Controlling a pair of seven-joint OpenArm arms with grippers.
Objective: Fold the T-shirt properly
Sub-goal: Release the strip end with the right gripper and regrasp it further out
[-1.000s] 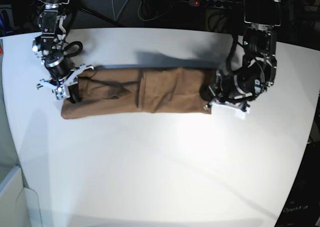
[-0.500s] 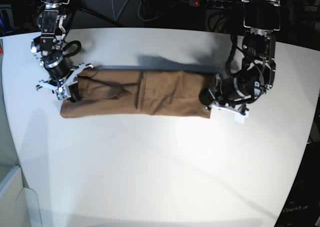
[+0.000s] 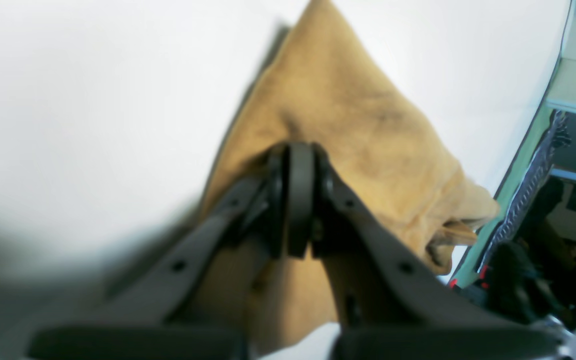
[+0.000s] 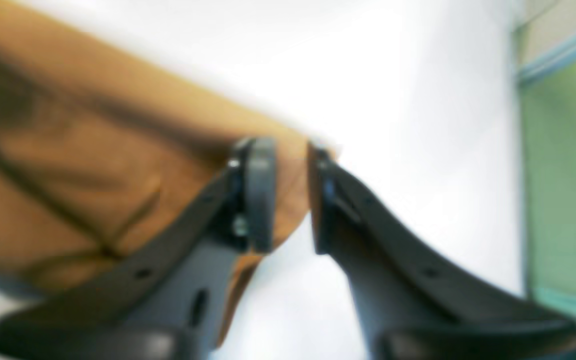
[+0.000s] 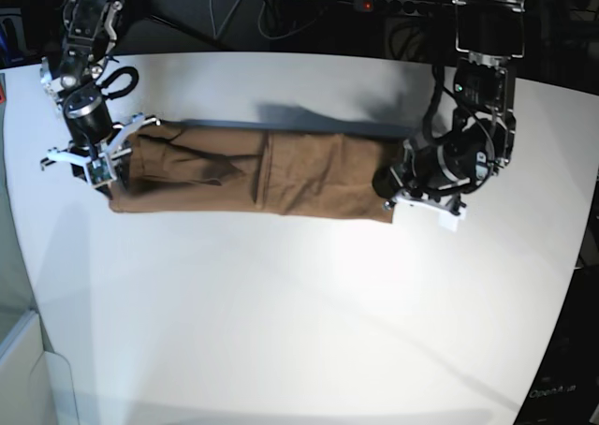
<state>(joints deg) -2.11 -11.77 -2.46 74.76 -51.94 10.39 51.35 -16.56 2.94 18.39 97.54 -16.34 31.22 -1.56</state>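
Observation:
The tan-brown T-shirt (image 5: 281, 172) lies folded into a long strip across the white table (image 5: 299, 322). My left gripper (image 5: 387, 186) is at the strip's right end in the base view. In the left wrist view this gripper (image 3: 297, 200) is shut, pinching the T-shirt (image 3: 348, 115) between its pads. My right gripper (image 5: 103, 168) is at the strip's other end. The right wrist view shows its fingers (image 4: 259, 195) parted around the right gripper's gap (image 4: 290, 195), with the corner of the T-shirt (image 4: 93, 150) lying between the tips, blurred.
A power strip (image 5: 393, 6) with a red light and cables lies behind the table's far edge. The table's left edge runs close to my right arm. A green surface (image 4: 558, 200) lies beyond that edge.
My right arm has lifted above the shirt's end, and its jaws have widened. The left gripper has stayed shut on the other end.

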